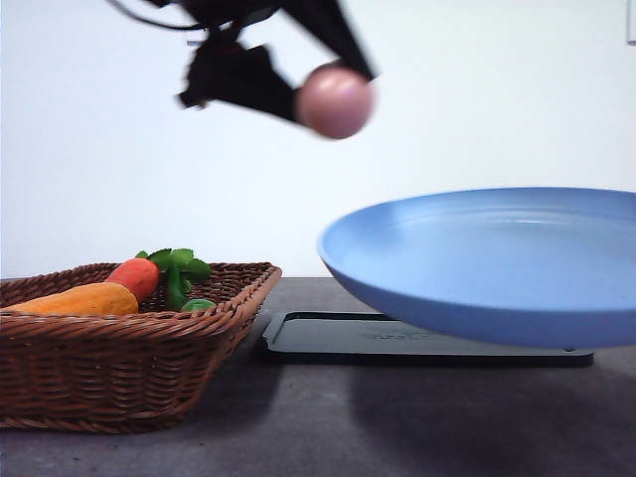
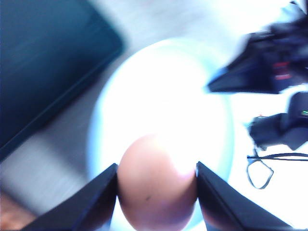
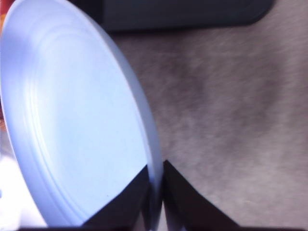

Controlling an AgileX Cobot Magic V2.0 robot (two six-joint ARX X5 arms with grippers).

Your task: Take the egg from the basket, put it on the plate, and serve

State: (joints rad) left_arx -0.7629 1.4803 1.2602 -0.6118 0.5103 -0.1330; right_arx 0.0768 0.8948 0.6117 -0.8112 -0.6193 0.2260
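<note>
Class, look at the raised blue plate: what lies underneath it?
Under the plate, held off the table, lies a flat black tray on the dark tabletop. The plate covers much of the tray, so anything resting there is hidden.

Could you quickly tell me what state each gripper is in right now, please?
Left gripper: shut on the egg, held in the air.
Right gripper: shut on the rim of the plate, held above the table.

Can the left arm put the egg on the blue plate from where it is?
Probably yes. The left gripper holds the egg in the air, up above the plate's left edge. The right gripper holds the plate up by its rim, and nothing sits between them.
</note>
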